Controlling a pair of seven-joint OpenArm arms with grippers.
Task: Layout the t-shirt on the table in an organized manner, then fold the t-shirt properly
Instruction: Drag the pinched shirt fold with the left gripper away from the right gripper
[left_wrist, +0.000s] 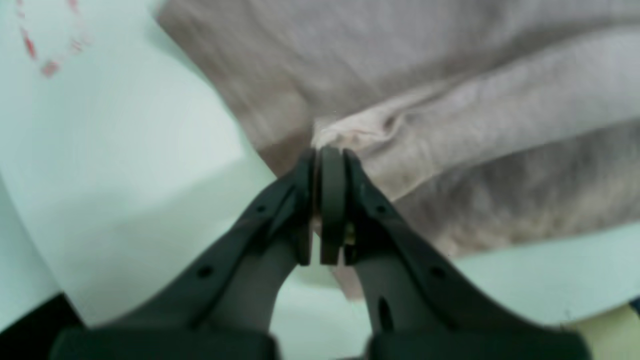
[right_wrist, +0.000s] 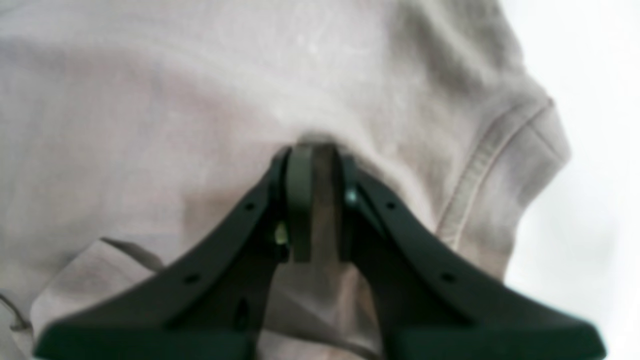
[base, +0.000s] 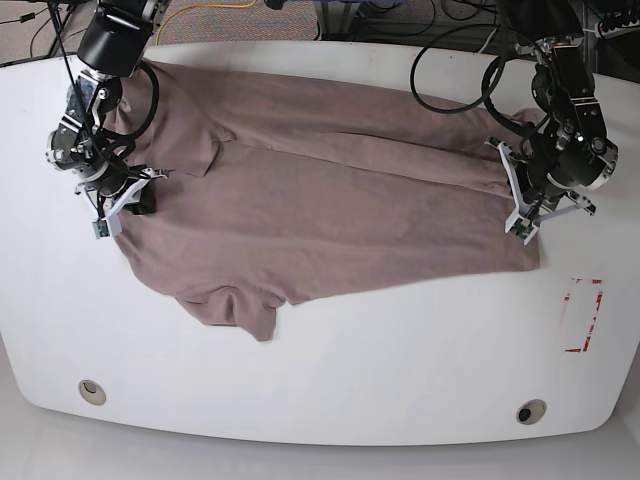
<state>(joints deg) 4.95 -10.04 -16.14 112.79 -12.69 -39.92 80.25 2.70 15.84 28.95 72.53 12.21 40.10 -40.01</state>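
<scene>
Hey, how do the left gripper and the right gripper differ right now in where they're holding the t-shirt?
The left gripper pinches the t-shirt at an outer corner beside bare table, near the red-white tape rectangle. The right gripper pinches further in on the cloth, close to a hemmed sleeve. Both are shut on fabric.

The table (base: 330, 400) is a large glossy white top with rounded corners. Two round grommet holes sit near its front edge, one at the left (base: 92, 391) and one at the right (base: 531, 411). A red-and-white tape rectangle (base: 583, 315) is stuck to the surface on the right side. A mauve-brown t-shirt (base: 320, 200) lies spread across the rear half, wrinkled, with one sleeve (base: 240, 312) pointing toward the front, well apart from the holes.
</scene>
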